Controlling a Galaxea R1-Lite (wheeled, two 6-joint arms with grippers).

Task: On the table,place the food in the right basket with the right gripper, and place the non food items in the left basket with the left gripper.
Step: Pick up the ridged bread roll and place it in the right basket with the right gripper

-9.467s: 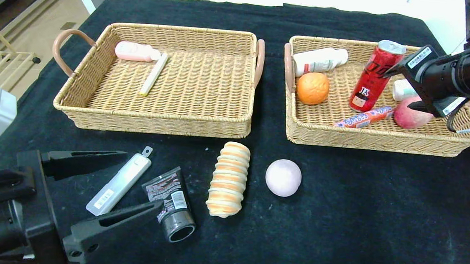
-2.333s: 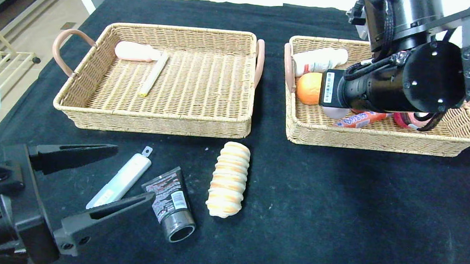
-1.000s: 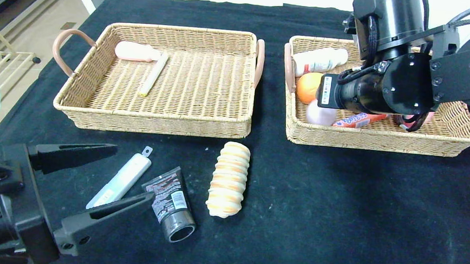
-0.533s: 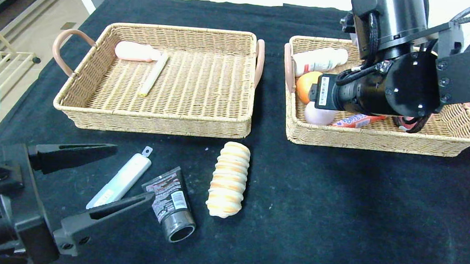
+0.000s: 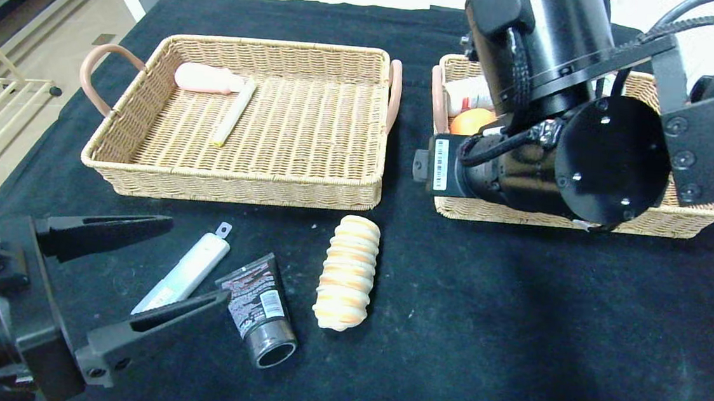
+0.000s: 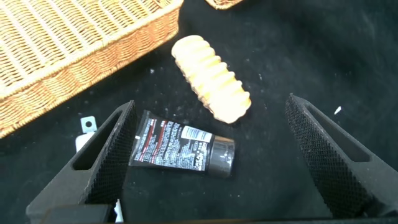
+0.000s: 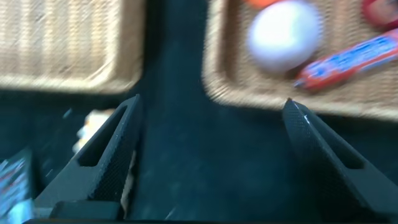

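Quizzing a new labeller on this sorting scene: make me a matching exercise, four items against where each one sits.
Items:
1. bread roll
2. black tube
3. white ball
4. cream stick

Places:
A. in the left basket
B. in the right basket
C. on the cloth, between the left gripper fingers in its wrist view
D. on the cloth, just in front of the gap between the baskets

Pairs: 1-D, 2-C, 3-B, 4-A
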